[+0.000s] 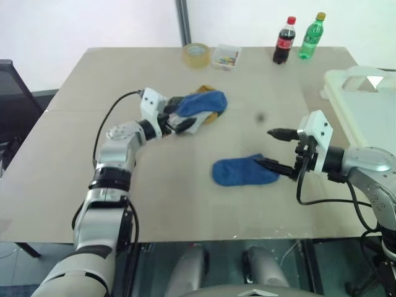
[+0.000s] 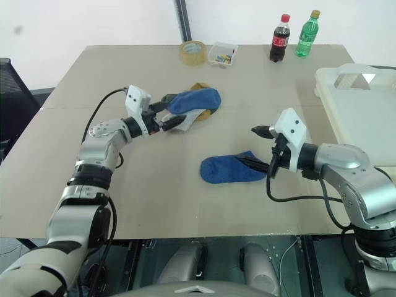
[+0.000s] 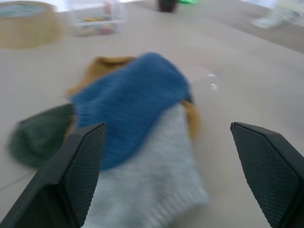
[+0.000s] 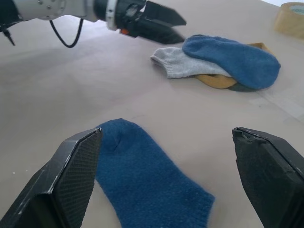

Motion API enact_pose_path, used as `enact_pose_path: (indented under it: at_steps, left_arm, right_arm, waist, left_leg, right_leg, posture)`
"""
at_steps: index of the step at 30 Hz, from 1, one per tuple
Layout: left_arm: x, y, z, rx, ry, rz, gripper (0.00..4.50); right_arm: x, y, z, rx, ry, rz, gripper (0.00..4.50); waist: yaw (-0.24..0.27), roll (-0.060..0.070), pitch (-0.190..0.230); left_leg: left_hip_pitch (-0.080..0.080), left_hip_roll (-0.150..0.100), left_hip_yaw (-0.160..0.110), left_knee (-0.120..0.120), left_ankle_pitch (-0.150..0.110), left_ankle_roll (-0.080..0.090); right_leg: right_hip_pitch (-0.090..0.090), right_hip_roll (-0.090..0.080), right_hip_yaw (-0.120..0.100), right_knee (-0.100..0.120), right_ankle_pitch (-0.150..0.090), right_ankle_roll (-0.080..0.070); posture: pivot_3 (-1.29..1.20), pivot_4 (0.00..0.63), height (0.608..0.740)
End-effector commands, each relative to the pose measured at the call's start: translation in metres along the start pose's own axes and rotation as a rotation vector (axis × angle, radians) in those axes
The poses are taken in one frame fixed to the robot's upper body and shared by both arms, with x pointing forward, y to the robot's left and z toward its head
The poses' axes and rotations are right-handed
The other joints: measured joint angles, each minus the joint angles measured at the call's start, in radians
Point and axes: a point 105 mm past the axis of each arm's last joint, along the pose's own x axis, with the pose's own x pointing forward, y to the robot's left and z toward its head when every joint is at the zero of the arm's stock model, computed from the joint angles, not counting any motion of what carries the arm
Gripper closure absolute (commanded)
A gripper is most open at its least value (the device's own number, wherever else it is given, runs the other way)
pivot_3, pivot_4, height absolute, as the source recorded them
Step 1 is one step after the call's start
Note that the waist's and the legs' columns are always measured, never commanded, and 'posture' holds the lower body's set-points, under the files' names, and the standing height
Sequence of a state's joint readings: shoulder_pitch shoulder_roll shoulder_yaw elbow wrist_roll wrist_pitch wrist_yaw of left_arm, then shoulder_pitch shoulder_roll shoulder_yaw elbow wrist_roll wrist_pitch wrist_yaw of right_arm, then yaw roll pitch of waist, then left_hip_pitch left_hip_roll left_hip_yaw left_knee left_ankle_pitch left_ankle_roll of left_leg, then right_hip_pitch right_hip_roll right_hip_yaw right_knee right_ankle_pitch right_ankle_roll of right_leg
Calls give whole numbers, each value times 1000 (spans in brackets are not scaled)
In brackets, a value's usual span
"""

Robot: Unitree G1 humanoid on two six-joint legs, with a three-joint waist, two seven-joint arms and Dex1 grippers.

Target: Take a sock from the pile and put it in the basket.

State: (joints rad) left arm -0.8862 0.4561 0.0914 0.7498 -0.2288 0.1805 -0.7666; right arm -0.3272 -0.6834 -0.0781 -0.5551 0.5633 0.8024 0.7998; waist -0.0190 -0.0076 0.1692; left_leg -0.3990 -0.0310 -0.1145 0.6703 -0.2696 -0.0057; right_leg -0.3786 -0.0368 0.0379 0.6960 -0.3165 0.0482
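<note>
The reach for a sock is judged to be in hand. The left gripper [image 2: 168,112] is held spread wide and empty at the pile [image 2: 193,105]. The right gripper [image 2: 255,147] is held apart beside a lone blue sock [image 2: 230,168]. The basket [image 2: 359,108] is seen at the table's right edge. A closing on one sock alone is called for next.

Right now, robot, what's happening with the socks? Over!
Both grippers open: left gripper at the pile, right gripper by a lone blue sock on the table. Basket waiting on the right. Nothing blocking.
</note>
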Motion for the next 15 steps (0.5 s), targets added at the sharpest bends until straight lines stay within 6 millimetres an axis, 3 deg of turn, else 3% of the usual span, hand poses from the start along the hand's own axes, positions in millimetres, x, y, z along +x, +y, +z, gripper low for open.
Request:
enact_pose_path:
  at_steps: [1, 4, 8, 15]
  left_arm:
    - [5, 9, 11, 26, -27, 60, 0]
    - [7, 19, 4, 33, 6, 125, 0]
    - [5, 37, -3, -90, 22, 235, 0]
    - [16, 20, -10, -151, 41, 140, 0]
  right_arm:
    - [-9, 6, 15, -46, -45, -13, 23]
    - [-16, 5, 13, -35, -38, -56, 23]
    - [-23, 4, 7, -16, -27, -98, 23]
    - [-21, 6, 7, -10, -26, -110, 23]
  waist:
    - [2, 0, 0]
    - [1, 0, 0]
    - [0, -1, 1]
    - [1, -2, 1]
  left_leg:
    - [0, 0, 0, 0, 0, 0]
    - [0, -1, 1, 0, 0, -1]
    - [0, 0, 1, 0, 0, 0]
    - [0, 0, 1, 0, 0, -1]
  right_leg:
    - [0, 0, 0, 0, 0, 0]
    - [0, 0, 1, -1, 0, 0]
    - [-1, 0, 1, 0, 0, 0]
    - [0, 0, 0, 0, 0, 0]
  posture:
    - [0, 150, 740]
    - [0, 150, 740]
    - [0, 150, 740]
    - [0, 150, 740]
